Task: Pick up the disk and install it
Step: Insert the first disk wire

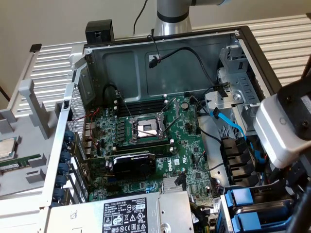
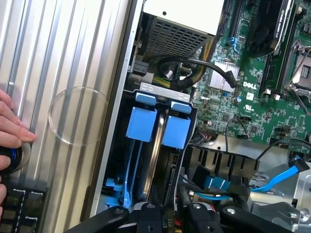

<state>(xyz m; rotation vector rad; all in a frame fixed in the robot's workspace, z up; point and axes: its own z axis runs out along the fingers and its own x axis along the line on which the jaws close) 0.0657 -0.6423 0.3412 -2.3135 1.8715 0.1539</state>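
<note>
Two bright blue carrier ends (image 2: 146, 124) (image 2: 177, 128) sit side by side in the drive bay at the case's corner. A strip of grey metal (image 2: 154, 160) shows between them. I cannot tell which carrier holds the disk, and its labelled face is hidden. My gripper (image 2: 171, 221) hangs just above this bay, its black body framing the view's edge. In the exterior view the same blue carriers (image 1: 243, 206) lie at the lower right, under the arm's white wrist housing (image 1: 279, 128).
The open case holds the green motherboard (image 1: 146, 145), a black graphics card (image 1: 133, 162), the grey power-supply box (image 1: 131, 213) and blue SATA cables (image 2: 279, 177). A person's hand (image 2: 12, 128) rests on the ribbed metal tabletop (image 2: 63, 58) beside the case, near a keyboard (image 2: 19, 206).
</note>
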